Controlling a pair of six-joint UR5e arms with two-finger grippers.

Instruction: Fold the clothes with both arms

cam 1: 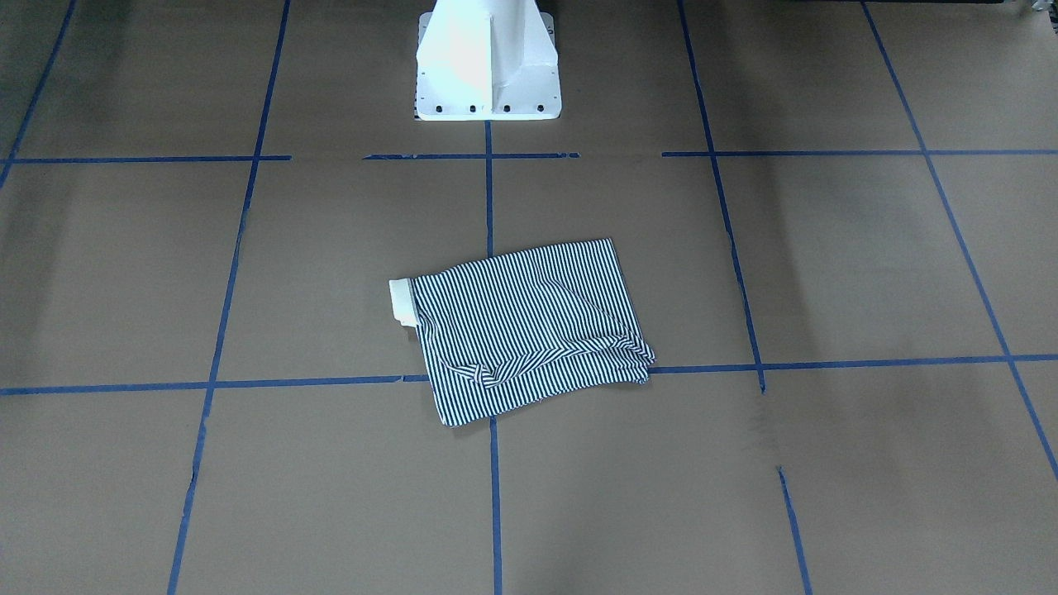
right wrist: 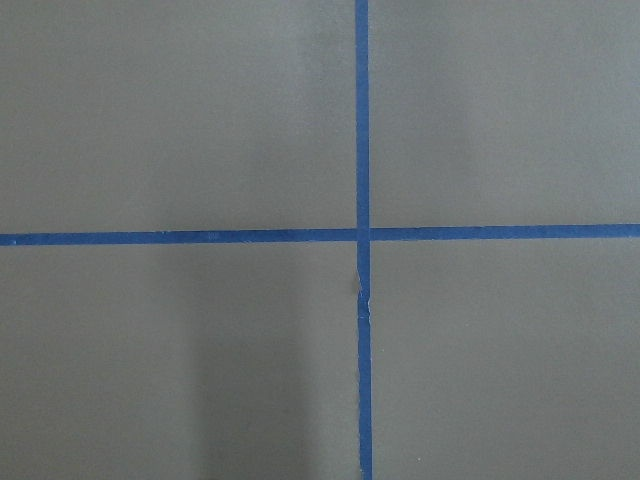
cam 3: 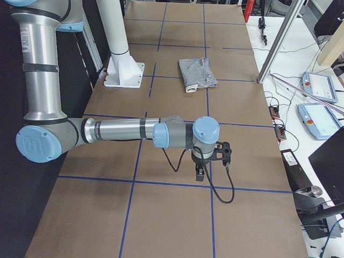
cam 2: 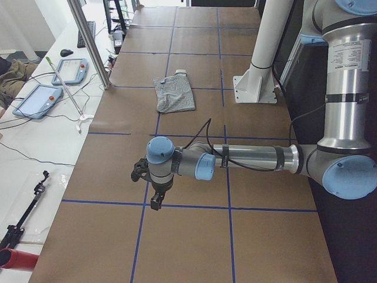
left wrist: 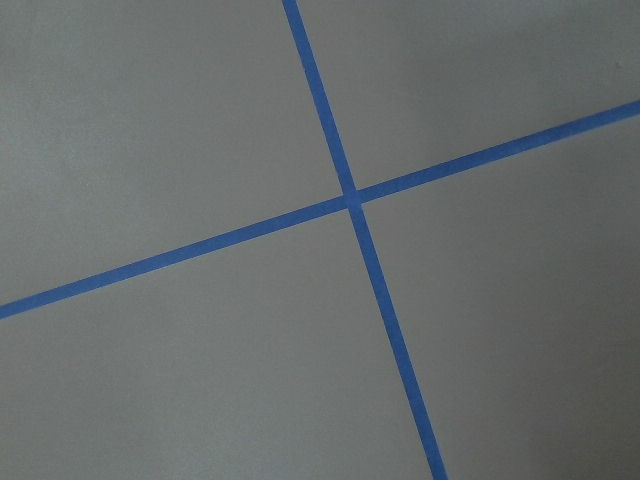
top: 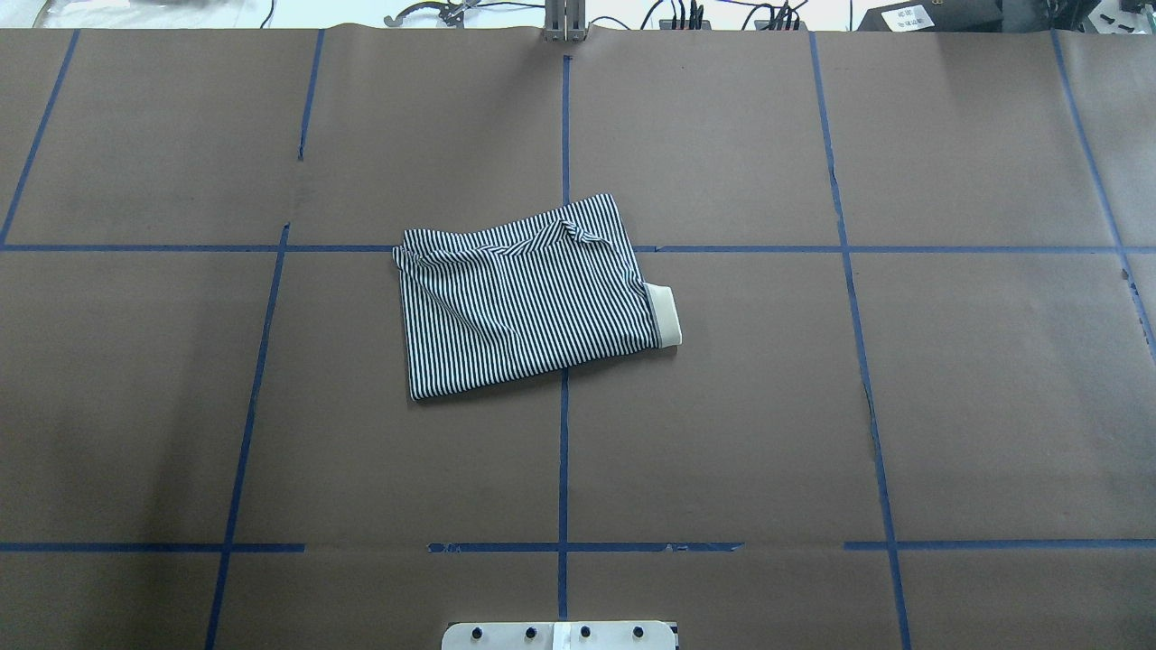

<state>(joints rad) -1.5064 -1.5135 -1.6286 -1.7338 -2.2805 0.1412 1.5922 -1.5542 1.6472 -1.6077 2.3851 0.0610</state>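
shirt: the polo shirt [top: 528, 293] lies mid-table as a folded rectangle, mostly left of the centre tape line [top: 564, 451] and skewed to the grid. The cream collar [top: 664, 314] sticks out on the right side.
left gripper: the left gripper [cam 2: 154, 199] hangs over bare table [top: 903, 406] at the left end, well apart from the shirt. Nothing seems to be in it, but you can't tell the jaw opening from this side view.
right gripper: the right gripper [cam 3: 200, 173] is the same at the right end, pointing down. Its opening can't be judged either.
wrist cams: both show only a tape crossing, so you get no close look at the cloth.
progress: my read is that the fold looks roughly done.
risk 1: the far edge [top: 542, 236] is bunched, with a diagonal ridge. If you pinch there you likely catch only some of the layers, and the stack peels open.
risk 2: if you grab the collar alone it drags the pile further askew — it is the only part that sticks out.
risk 3: both arms have a long reach in. If they arrive at different times, one side lifts first and the fold shears.
risk 4: the skew means a grid-aligned grasp may miss the corners.
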